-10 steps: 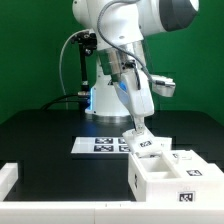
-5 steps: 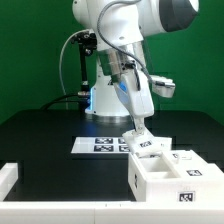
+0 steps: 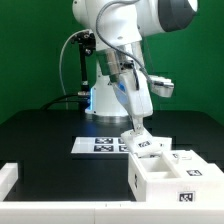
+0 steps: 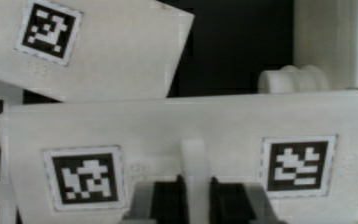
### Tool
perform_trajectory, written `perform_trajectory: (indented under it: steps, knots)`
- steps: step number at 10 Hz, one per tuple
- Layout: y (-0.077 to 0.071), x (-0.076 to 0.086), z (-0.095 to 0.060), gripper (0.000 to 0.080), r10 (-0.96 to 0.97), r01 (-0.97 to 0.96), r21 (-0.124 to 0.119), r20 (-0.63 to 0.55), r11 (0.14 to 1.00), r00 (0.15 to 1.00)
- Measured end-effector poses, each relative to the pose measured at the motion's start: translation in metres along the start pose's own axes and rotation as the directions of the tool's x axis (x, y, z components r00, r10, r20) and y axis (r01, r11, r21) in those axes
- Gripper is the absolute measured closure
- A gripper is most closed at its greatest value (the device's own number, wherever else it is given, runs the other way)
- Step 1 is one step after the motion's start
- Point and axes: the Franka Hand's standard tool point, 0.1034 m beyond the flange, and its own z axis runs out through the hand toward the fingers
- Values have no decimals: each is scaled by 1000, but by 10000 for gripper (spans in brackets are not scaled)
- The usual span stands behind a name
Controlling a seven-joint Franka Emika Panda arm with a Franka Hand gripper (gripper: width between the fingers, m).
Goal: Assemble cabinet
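The cabinet (image 3: 168,182), a white box-shaped body with tags, stands at the front of the exterior view's right. My gripper (image 3: 135,131) is lowered at its far left corner, onto a small white tagged panel (image 3: 148,146). In the wrist view the gripper (image 4: 195,192) has its two black fingers (image 4: 163,200) close together on a thin white ridge in the middle of a white panel (image 4: 194,135) that bears two tags. Another tagged white panel (image 4: 87,45) lies tilted beyond it, beside a white round-ended part (image 4: 300,78).
The marker board (image 3: 98,145) lies flat on the black table to the exterior view's left of the gripper. A further white tagged panel (image 3: 186,156) lies behind the cabinet. A white block (image 3: 6,178) sits at the front left edge. The robot base (image 3: 105,100) stands behind.
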Motion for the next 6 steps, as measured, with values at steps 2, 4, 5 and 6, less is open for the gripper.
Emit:
perform_trajectory:
  steps: [2,4,5,6]
  knots:
    - [0,0,0,745,-6,6,0,0,1000,1000]
    - [0,0,0,745,-6,6,-1,0,1000,1000]
    - [0,0,0,745,-6,6,-1,0,1000,1000]
    - [-3,0,-2,745,-7,7,0,3,1000,1000]
